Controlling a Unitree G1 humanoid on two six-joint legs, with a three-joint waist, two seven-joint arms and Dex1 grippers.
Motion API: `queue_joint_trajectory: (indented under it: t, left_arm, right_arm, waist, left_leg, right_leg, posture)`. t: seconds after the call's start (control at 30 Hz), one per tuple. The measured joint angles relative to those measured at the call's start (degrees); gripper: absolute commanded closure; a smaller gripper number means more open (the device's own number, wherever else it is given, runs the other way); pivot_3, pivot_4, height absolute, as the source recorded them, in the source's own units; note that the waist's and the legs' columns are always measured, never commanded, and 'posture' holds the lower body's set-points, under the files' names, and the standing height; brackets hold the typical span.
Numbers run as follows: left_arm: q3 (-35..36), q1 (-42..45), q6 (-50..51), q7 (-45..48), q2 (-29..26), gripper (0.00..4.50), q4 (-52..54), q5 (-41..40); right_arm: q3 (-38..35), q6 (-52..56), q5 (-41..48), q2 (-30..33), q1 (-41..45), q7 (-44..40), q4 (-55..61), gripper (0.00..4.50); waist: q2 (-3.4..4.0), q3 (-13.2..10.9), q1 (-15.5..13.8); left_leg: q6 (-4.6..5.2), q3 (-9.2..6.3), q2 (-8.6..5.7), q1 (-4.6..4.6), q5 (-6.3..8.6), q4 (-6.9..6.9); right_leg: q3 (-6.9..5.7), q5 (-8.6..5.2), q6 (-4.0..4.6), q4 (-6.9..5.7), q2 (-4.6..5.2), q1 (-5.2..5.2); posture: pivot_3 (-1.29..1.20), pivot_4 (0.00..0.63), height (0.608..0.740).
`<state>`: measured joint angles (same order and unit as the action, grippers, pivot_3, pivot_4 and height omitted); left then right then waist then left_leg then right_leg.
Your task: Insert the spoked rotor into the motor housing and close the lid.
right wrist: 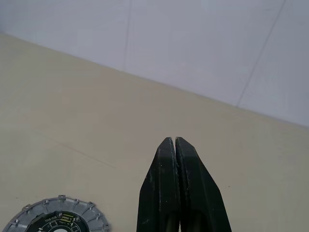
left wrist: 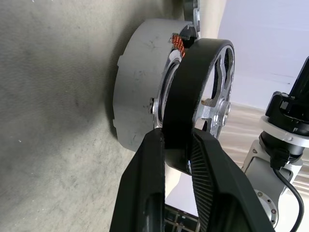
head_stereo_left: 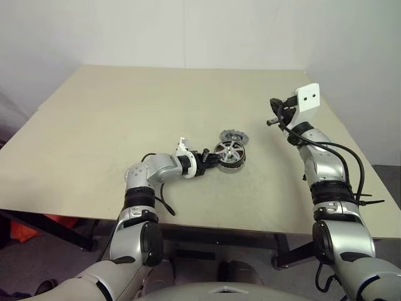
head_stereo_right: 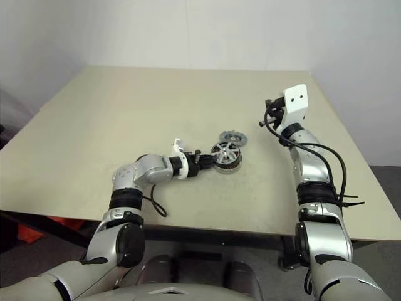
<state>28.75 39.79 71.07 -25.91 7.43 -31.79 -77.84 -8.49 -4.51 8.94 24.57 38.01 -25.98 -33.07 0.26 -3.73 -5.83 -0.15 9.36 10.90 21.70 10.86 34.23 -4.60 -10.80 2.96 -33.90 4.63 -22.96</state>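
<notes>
Left pincer (left wrist: 177,145) clamped on the spoked rotor (left wrist: 203,96) rim atop the motor housing (left wrist: 140,92), right pincer (right wrist: 175,142) pressed together, raised

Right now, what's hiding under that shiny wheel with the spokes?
Under the spoked rotor, pinched by the left gripper, sits the motor housing. A few copper windings peek out at the edge; the rest inside is covered.

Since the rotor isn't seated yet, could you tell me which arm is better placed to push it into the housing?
The left. Its gripper is shut on the rotor's rim, holding it tilted at the housing's open top. The right gripper is shut, empty and raised off to the side.
</notes>
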Motion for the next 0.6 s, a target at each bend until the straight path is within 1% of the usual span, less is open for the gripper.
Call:
queue_joint_trajectory:
  t: [0.6]
  left_arm:
    - [-0.97,0.36,-0.89,5.22,-0.11,3.81,-1.42,3.46]
  right_arm:
    - [0.03,-0.01,0.0,0.0,0.0,-0.2,0.02,4.5]
  waist:
    - [0.0,0.0,-0.07]
  left_leg:
    - [-0.07,-0.01,-0.05,-0.07,0.08,0.04]
  right_leg:
    - [0.0,0.02,-0.05,0.01,0.05,0.12]
  posture:
    - [0.0,0.0,0.74]
